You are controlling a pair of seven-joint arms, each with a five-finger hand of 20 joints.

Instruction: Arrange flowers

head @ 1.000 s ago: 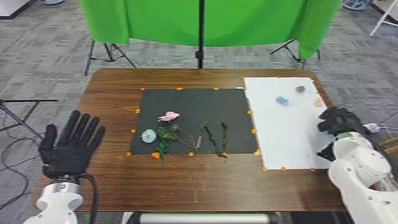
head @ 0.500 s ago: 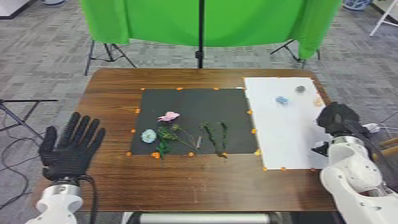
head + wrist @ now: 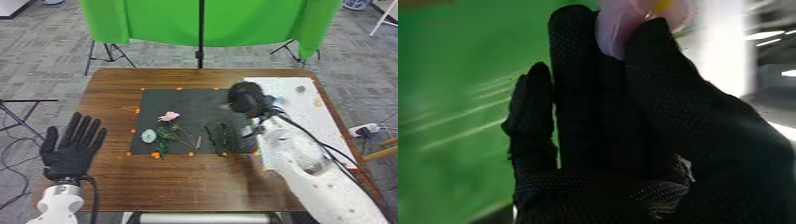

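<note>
The right hand [image 3: 704,112] pinches a pink flower [image 3: 614,32]; this looks like the adding step. Next, lay it gently near the green stems [image 3: 210,133]. The left hand [image 3: 67,159] is open.

A rectangular brown wooden table [image 3: 169,187] spans the head view's middle; on it lie a flat black mat [image 3: 188,101], centre, and a long white sheet [image 3: 313,120], right of centre, edged with small orange markers [image 3: 138,111]

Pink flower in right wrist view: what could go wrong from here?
The right hand pinches the pink flower only near its fingertips, so the flower might slip out. Its petals could crease if squeezed. If the right arm comes lower, it may brush the green stems on the dark mat.
</note>
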